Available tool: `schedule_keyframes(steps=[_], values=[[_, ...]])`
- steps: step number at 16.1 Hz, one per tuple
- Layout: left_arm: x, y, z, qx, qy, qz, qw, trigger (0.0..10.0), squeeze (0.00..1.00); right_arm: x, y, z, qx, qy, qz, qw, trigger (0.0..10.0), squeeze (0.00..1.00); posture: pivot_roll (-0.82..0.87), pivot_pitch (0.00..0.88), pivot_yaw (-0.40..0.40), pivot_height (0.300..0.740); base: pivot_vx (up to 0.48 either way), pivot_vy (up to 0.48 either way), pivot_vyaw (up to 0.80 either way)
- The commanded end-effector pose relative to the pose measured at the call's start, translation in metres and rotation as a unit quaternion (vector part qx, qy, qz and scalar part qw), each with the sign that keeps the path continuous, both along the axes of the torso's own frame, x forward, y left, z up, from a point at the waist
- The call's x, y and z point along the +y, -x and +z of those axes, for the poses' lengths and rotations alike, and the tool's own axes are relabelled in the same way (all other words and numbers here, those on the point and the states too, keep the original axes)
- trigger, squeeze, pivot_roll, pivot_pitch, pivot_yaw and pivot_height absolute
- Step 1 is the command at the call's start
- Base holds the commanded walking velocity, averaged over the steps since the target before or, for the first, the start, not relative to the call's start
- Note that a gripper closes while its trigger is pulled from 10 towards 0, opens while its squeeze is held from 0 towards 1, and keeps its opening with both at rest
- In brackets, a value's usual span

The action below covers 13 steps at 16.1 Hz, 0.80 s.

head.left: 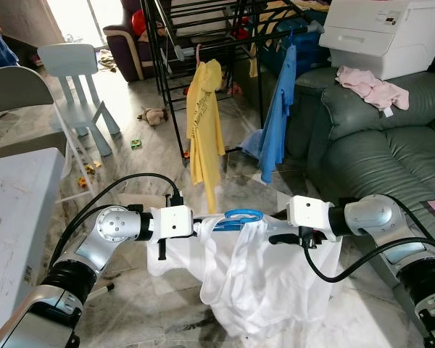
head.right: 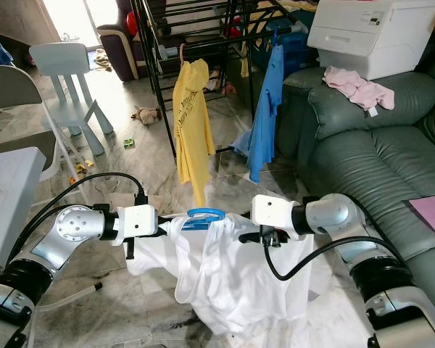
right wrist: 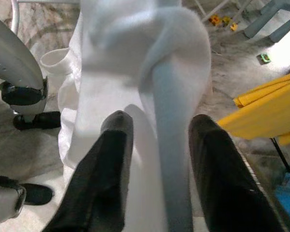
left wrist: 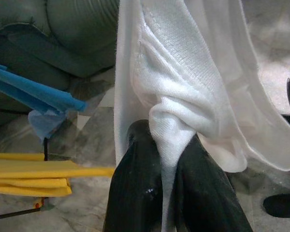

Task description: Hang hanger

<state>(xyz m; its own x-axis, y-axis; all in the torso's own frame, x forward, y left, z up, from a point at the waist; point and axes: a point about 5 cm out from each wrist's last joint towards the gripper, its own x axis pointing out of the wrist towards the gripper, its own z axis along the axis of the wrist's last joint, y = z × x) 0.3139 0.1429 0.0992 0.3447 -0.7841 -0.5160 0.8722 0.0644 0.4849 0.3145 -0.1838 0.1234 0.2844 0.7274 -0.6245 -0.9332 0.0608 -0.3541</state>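
The left gripper holds a white garment on a blue hanger before the drying rack.

Head views: the blue hanger point(head.left: 235, 217) shows as a loop above the white garment point(head.left: 264, 279), the rest buried in cloth; the black rack point(head.left: 203, 32), cut off at the top, carries a yellow shirt point(head.left: 204, 123) and a blue shirt point(head.left: 278, 123). Left wrist view: the left gripper point(left wrist: 169, 159) pinches a white fold tightly. Right wrist view: the right gripper point(right wrist: 157, 145) has its fingers point(right wrist: 111, 164) parted around a bunched, blurred fold; firm grip unclear.

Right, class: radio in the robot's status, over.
Left gripper shut on white knit garment. Right gripper is open around its other side. Blue plastic hanger between them. Black drying rack ahead, not reached.
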Motion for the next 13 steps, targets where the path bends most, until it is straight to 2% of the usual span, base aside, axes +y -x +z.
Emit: schedule_keyframes(steps=[1,7,9,13], values=[[0.0028,-0.0008,0.0077,-0.015,0.01,-0.001,1.0,0.0,0.0,-0.0008,-0.0017,0.0031,0.005,0.01,0.007,1.0,0.0,0.0,-0.09,0.0,0.072,0.74,0.0,0.0,0.0],[0.0045,-0.0004,0.0059,-0.011,0.008,0.002,1.0,0.0,0.0,-0.0004,-0.0011,0.0006,0.005,0.005,0.003,1.0,0.0,0.0,-0.09,0.0,0.072,0.74,0.0,0.0,0.0],[0.0066,-0.0019,0.0033,-0.013,-0.005,0.011,1.0,0.0,0.0,0.0015,-0.0012,0.001,0.007,-0.013,-0.002,1.0,0.0,0.0,-0.09,0.0,0.073,0.74,0.0,0.0,0.0],[0.0082,-0.0046,0.0042,-0.022,-0.001,0.024,0.999,0.0,0.0,0.0018,-0.0006,-0.0017,0.015,-0.023,-0.01,1.0,0.0,0.0,-0.09,0.0,0.07,0.74,0.0,0.0,0.0]])
